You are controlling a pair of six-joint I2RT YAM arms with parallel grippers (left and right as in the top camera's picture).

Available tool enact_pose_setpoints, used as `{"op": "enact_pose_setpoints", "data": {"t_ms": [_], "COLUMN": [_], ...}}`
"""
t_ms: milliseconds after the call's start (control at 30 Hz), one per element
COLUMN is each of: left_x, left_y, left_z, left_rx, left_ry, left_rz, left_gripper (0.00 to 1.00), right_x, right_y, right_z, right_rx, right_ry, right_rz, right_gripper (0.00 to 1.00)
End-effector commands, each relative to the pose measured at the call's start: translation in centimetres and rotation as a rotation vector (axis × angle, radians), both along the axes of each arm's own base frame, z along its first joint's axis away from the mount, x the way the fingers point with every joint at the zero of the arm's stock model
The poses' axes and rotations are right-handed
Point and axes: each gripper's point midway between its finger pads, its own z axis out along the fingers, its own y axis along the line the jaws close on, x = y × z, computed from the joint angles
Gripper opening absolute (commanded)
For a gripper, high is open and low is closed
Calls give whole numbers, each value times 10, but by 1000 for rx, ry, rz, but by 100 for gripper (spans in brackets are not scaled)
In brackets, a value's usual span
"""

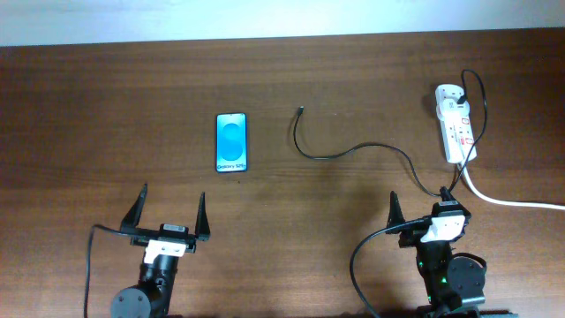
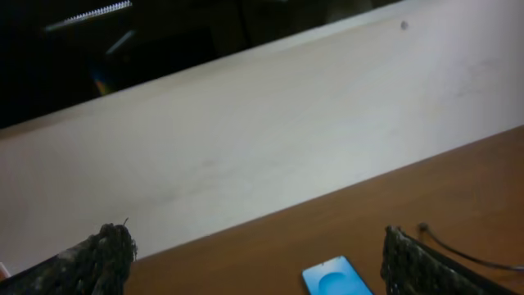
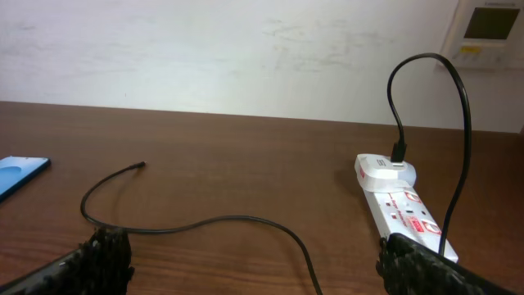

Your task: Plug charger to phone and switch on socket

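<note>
Brown wooden tabletop (image 1: pixel 106 115), pale wall (image 1: pixel 265 18) beyond.
Overhead: phone (image 1: pixel 231 142) upper centre-left, long axis up the frame, above left hand (image 1: pixel 171 200), spread apart. Charger (image 1: pixel 353 150) tip right of the phone, up-left of right hand (image 1: pixel 422 201), also apart. Socket (image 1: pixel 455 124) upper right.
Left wrist: phone at bottom edge.
Right wrist: charger centre, socket right.

The slim black-framed smartphone (image 1: pixel 231 143) lies flat on the brown wooden tabletop (image 1: pixel 106 106), left of centre. To its right, apart from it, sits the free tip of the thin black charger cable (image 1: pixel 353 149). The cable curves nearer and rightward, passes just beside the right gripper (image 1: pixel 422 205), then loops away to the white oblong power strip (image 1: pixel 455 124) at the far right. A thick white cord (image 1: pixel 512 201) leaves the strip's near end rightward. The left gripper (image 1: pixel 170 216) stands nearer than the smartphone, well apart from it.
</note>
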Motion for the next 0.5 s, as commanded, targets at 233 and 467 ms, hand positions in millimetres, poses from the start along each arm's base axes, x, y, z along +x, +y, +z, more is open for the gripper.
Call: {"op": "enact_pose_setpoints", "data": {"t_ms": [233,467], "left_x": [90,208], "left_y": [-45,-63], "left_z": [20,-10], "left_rx": [11,46], "left_ry": [320,958], "left_rz": [-269,-319], "left_gripper": [99,99], "right_x": [0,0], "right_y": [-1,-1], "right_z": [-4,-4], "right_rx": [1,1], "right_ry": [7,7], "right_rz": [-2,-2], "right_gripper": [99,99]}}
